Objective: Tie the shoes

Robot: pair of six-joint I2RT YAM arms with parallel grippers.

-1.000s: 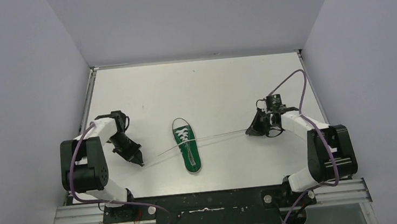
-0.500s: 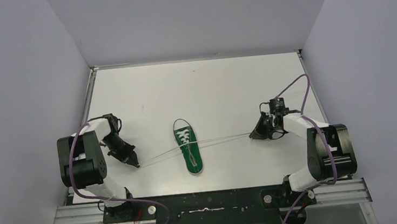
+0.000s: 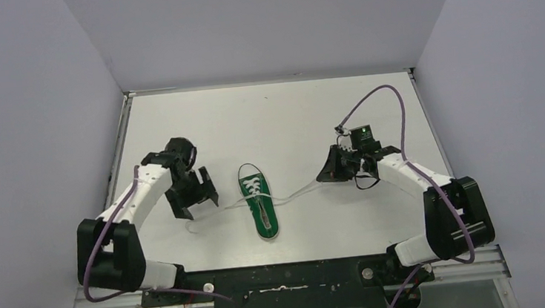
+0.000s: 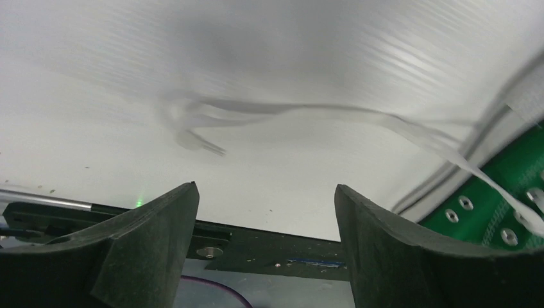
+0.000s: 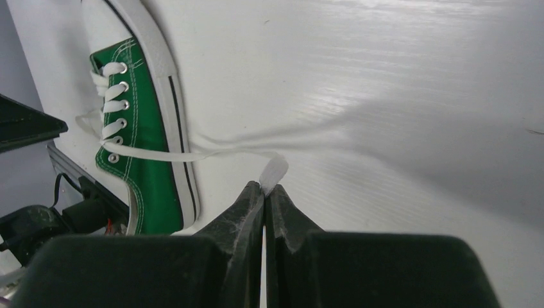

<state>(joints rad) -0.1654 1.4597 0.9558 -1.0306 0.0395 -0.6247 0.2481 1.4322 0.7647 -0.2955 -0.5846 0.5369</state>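
On your left, the left fingers (image 3: 197, 198) stand wide apart and hold nothing. They hover low over the tabletop (image 3: 281, 116), just left of the sneaker. Below them the left lace (image 4: 289, 110) lies slack on the surface in a loose trail; the wrist view shows it blurred.

The sneaker (image 3: 261, 211) rests sole down between the two arms, toward the near edge, with its toe pointing far. From its eyelets the right lace (image 5: 192, 154) sags across the tabletop to the right fingers (image 5: 263, 192). These are pressed together, with the lace tip pinched at their tips. A purple cable (image 3: 383, 88) arches high over that arm.

The tabletop is white and matte with a few small specks. Pale lilac walls (image 3: 258, 21) close it in on the left, far and right sides, and a metal rail (image 3: 111, 298) runs along the near edge.
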